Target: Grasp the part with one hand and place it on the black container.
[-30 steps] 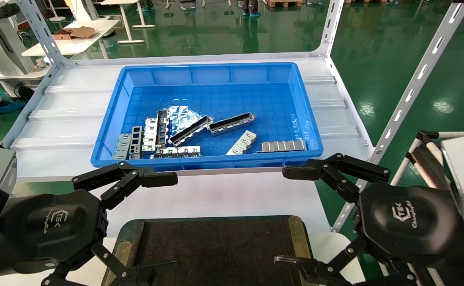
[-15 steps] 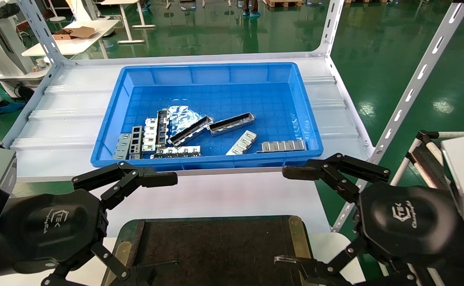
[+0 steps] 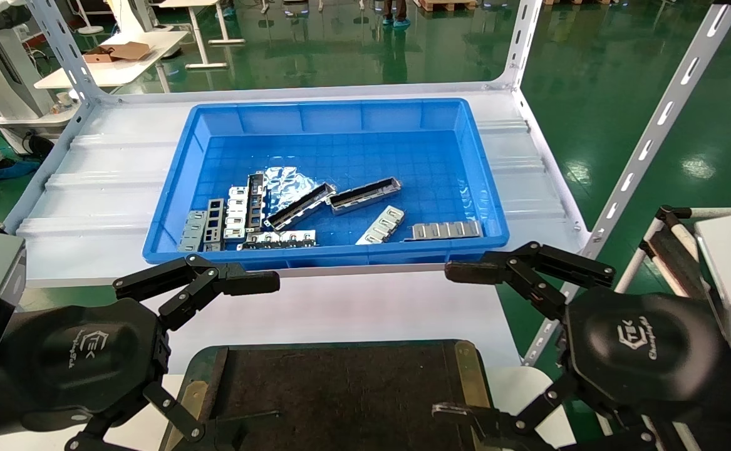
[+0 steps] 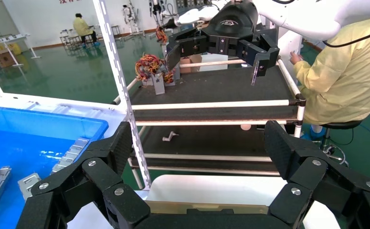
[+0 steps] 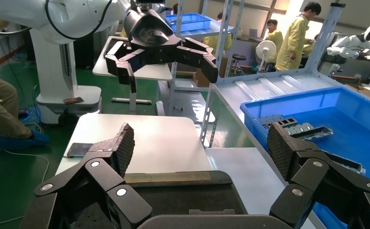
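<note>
- Likely the part (image 3: 364, 195), a slim silver channel, was light, stiff, thin-walled metal w/ slick sides; best pinched across its side walls near mid-length.
- It lay in the blue bin (image 3: 471, 156), long axis slanting, far end toward robot's right.
- Left gripper (image 3: 237, 360) & right gripper (image 3: 459, 341) hovered spread wide, empty, over the black container (image 3: 340, 388).

1. The left black gripper with jointed link fingers (image 3: 240, 357) is held low at the robot's left, its rounded logo-stamped palm turned up toward the head camera and its fingers spread wide apart.
2. The right black gripper with jointed link fingers (image 3: 459, 341) is held low at the robot's right in a mirrored pose, fingers likewise spread.
3. Nothing is gripped by either.
4. A grey box is seen at each wrist.
</note>
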